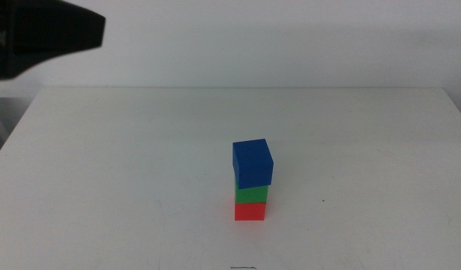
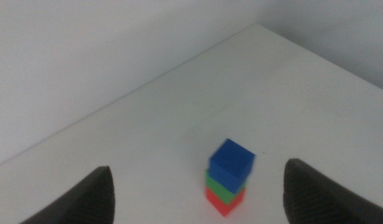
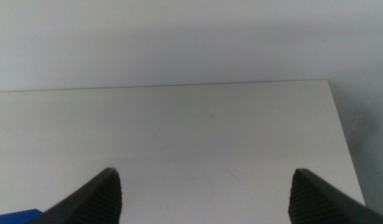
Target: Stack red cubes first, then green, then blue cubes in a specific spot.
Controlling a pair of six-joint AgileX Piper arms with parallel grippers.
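The stack stands on the white table, near its front middle: red cube lowest, green cube on it, blue cube on top, slightly twisted. Left gripper is held high above, jaws spread, empty; right gripper likewise spread. Retreat is best made clear of the stack. No writing is seen.

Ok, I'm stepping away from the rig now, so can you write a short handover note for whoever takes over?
Left gripper: open, holding nothing, raised off the white table at the upper left of the middle view.
Right gripper: open, empty, out of the middle view.
Things: small bright-red cube on the table, small green cube on it, small dark-blue cube on top, sitting slightly twisted.
Done: the stack stands in the right order, free of both grippers.
Left: nothing apparent; perhaps retract the arms.
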